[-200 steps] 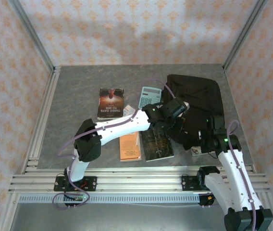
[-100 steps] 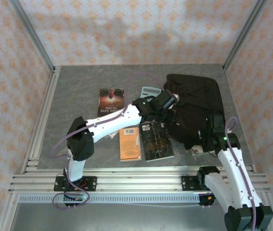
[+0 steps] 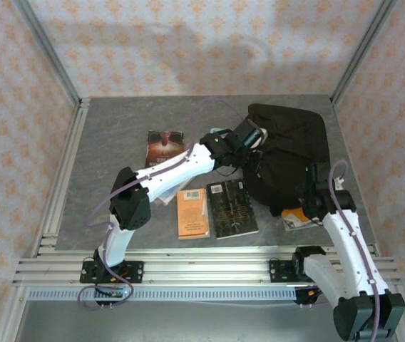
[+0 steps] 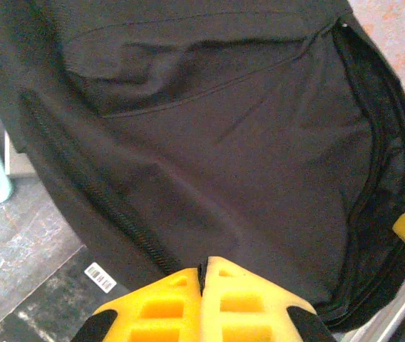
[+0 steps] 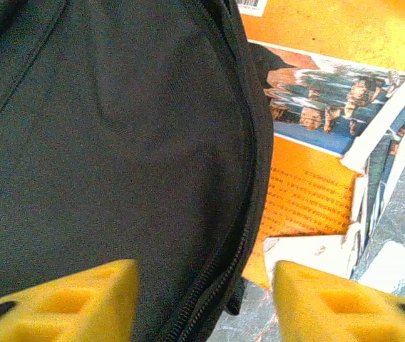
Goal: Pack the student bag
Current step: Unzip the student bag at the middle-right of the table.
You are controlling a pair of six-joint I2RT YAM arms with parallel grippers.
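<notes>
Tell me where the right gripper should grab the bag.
Probably the zipper seam along the near edge of the bag, where it lies over the orange book. Come straight down with the right gripper; its open jaws straddle that ridge. The rest lies as flat fabric, with little to pinch.

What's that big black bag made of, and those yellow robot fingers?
The student bag looks like soft matte woven fabric, perhaps nylon or polyester: it creases and carries a stitched zipper. The right gripper has fingers of what seems hard matte yellow plastic, with moulded or printed square recesses.
</notes>
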